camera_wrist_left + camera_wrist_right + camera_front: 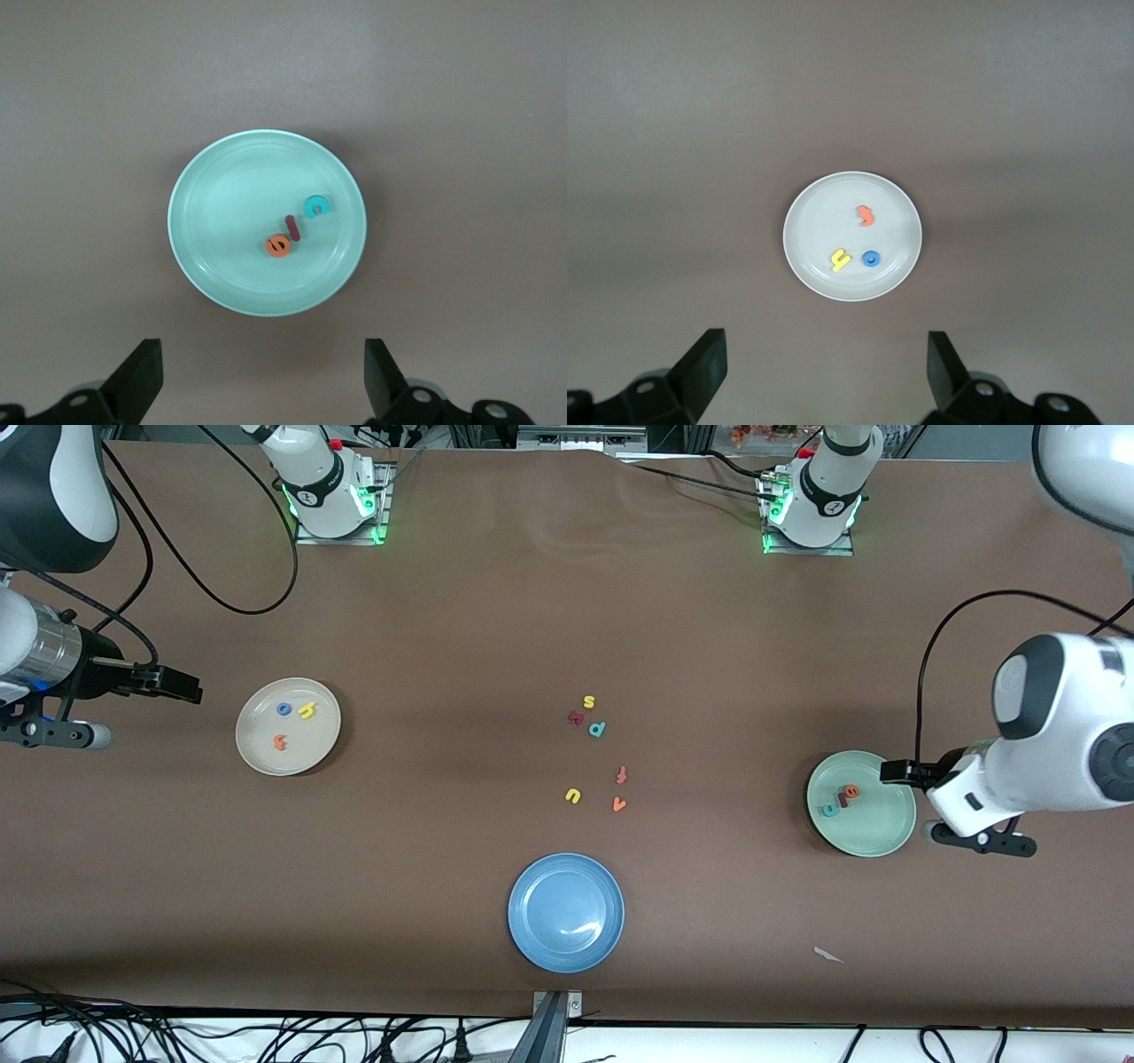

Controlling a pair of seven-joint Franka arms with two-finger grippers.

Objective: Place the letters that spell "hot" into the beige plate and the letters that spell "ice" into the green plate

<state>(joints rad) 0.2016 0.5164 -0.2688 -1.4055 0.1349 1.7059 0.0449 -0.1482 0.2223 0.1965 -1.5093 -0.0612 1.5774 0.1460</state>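
- Left wrist view shows the dark red i [292,227], teal c [316,206] and orange e [278,245] lying in the green plate [213,190]; left gripper [263,376] fingers spread, empty.
- Yellow h [841,259], blue o [871,258] and orange t [865,214] lie in the beige plate [811,217]; right gripper [826,372] fingers apart, empty.
- Sorting looks finished; best to lift both arms clear without nudging plates.

Loose letters [597,729]: s, p, u, v, and two reddish ones

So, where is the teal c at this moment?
The teal c lies in the green plate at the left arm's end of the table, beside the dark red i, with the orange e just past the i.
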